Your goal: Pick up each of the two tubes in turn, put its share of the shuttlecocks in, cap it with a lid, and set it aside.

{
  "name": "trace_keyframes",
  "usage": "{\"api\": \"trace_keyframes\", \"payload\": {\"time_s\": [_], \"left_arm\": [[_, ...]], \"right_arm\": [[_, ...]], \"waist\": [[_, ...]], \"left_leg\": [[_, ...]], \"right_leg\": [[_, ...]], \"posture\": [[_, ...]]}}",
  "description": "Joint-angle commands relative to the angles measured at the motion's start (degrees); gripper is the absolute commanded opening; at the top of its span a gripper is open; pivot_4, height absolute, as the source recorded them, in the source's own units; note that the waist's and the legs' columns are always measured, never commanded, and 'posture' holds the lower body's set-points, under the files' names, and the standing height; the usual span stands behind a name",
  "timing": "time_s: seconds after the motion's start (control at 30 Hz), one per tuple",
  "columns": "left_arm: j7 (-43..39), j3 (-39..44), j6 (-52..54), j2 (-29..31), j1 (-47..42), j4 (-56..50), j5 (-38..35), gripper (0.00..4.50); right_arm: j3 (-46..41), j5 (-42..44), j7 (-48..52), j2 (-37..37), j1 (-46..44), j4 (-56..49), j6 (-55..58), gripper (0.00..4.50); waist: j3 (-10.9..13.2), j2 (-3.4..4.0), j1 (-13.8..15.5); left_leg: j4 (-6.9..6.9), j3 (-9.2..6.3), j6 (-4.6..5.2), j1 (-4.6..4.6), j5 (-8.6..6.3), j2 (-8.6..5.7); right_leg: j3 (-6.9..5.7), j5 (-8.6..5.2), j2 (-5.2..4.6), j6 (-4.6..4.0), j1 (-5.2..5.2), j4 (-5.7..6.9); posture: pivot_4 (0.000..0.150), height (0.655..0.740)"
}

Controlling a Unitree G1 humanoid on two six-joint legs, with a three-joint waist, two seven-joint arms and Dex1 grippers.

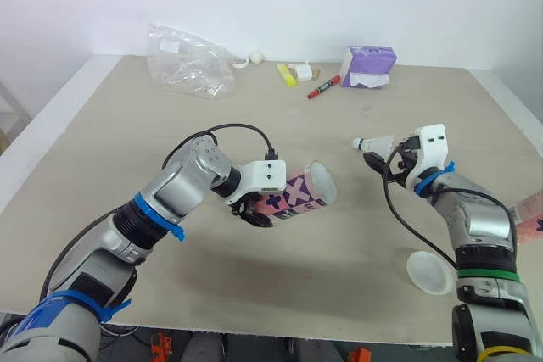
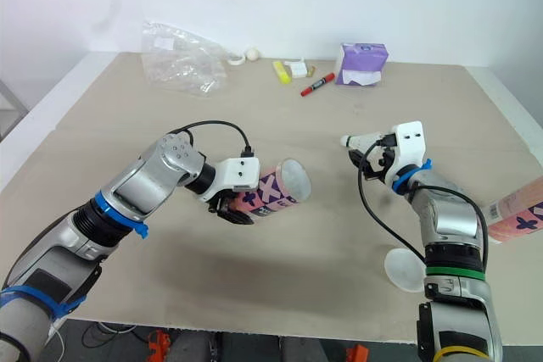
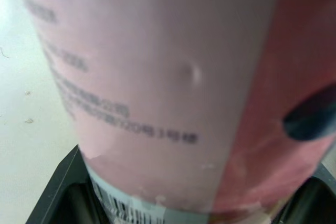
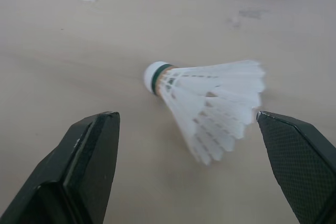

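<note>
The pink tube [image 1: 304,191] is held clenched in the left gripper [image 1: 253,209] above the table [image 1: 127,125], its open mouth turned toward the right gripper [image 1: 379,157], whose fingers [image 4: 92,156] are spread either side of a shuttlecock [image 4: 210,103] lying on the table, apparently ready for grasping and loading.

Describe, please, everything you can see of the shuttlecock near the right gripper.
The shuttlecock is white, with a feather skirt and a rounded white cork tip ringed by a dark green band. It lies on its side on the beige table, with the cork toward the robot's left and the skirt toward its right. The right gripper is open, with one finger on either side of the shuttlecock. Neither finger touches it.
</note>
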Motion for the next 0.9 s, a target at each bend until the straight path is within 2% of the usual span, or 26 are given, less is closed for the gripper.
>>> {"api": "trace_keyframes", "payload": {"time_s": [0.03,0.27,0.37,0.5,0.57,0.63,0.67,0.8,0.9], "left_arm": [[1.2,-0.8,0.3,0.1,0.4,1.1,0.7,3.08],[1.5,-0.7,0.2,0.1,0.3,1.6,0.9,3.08],[1.7,-0.6,0.5,0.0,0.4,1.5,0.9,3.08],[2.0,-0.4,0.7,0.1,0.6,1.3,0.9,3.08],[2.0,-0.3,0.7,0.2,0.6,1.4,0.9,3.08],[2.0,-0.3,0.7,0.1,0.6,1.5,0.9,3.08],[2.0,-0.3,0.7,0.1,0.6,1.5,0.9,3.08],[2.1,-0.2,0.4,-0.1,0.4,2.1,0.9,3.08],[2.0,-0.2,-0.3,-0.4,0.3,2.6,0.8,3.08]], "right_arm": [[0.2,-0.4,0.8,0.4,-2.7,1.8,-1.7,4.47],[0.1,-1.7,-0.2,2.0,-8.7,11.7,-4.5,4.47],[0.0,-1.7,-0.5,2.8,-10.3,14.0,-5.6,3.66],[0.3,-2.1,-0.3,3.3,-11.3,15.6,-7.1,1.75],[0.3,-2.2,-0.2,3.3,-11.5,16.1,-7.5,1.20],[0.4,-2.4,-0.1,3.2,-11.6,16.4,-8.0,0.26],[0.4,-2.2,0.0,3.2,-11.4,16.2,-8.0,0.11],[0.4,-2.2,0.4,3.0,-10.2,14.0,-8.6,0.11],[3.1,-4.2,3.2,0.6,-6.5,5.4,-10.7,0.11]], "waist": [[0.0,0.00,0.0],[0.0,0.03,-0.2],[0.0,0.03,-0.2],[0.0,0.03,-0.2],[0.0,0.03,-0.3],[0.0,0.03,-0.3],[0.0,0.03,-0.3],[0.0,0.03,-0.3],[0.0,0.06,-0.2]], "left_leg": [[0.00,0.00,0.00,0.00,0.00,0.00],[0.01,0.00,0.05,0.01,0.03,-0.01],[0.01,0.00,0.07,0.01,0.05,-0.02],[0.01,-0.01,0.07,0.01,0.05,-0.03],[0.01,-0.01,0.07,0.01,0.05,-0.03],[0.01,-0.01,0.07,0.01,0.05,-0.03],[0.01,-0.02,0.08,0.01,0.05,-0.03],[0.01,-0.02,0.08,0.00,0.06,-0.03],[0.01,-0.02,0.09,0.00,0.07,-0.04]], "right_leg": [[0.00,0.00,0.00,0.00,0.00,0.00],[0.00,0.06,-0.01,0.01,0.01,0.00],[0.00,0.07,-0.01,0.02,0.01,0.00],[0.01,0.10,-0.01,0.06,0.02,0.00],[0.01,0.10,-0.01,0.06,0.02,0.00],[0.01,0.10,-0.01,0.07,0.02,0.00],[0.01,0.10,-0.01,0.07,0.02,0.00],[0.01,0.10,-0.01,0.07,0.02,0.00],[0.01,0.11,-0.01,0.07,0.03,0.00]], "posture": [[0.150,0.7400],[0.150,0.7400],[0.150,0.7400],[0.150,0.7400],[0.150,0.7400],[0.150,0.7400],[0.150,0.7400],[0.150,0.7400],[0.150,0.7400]]}}
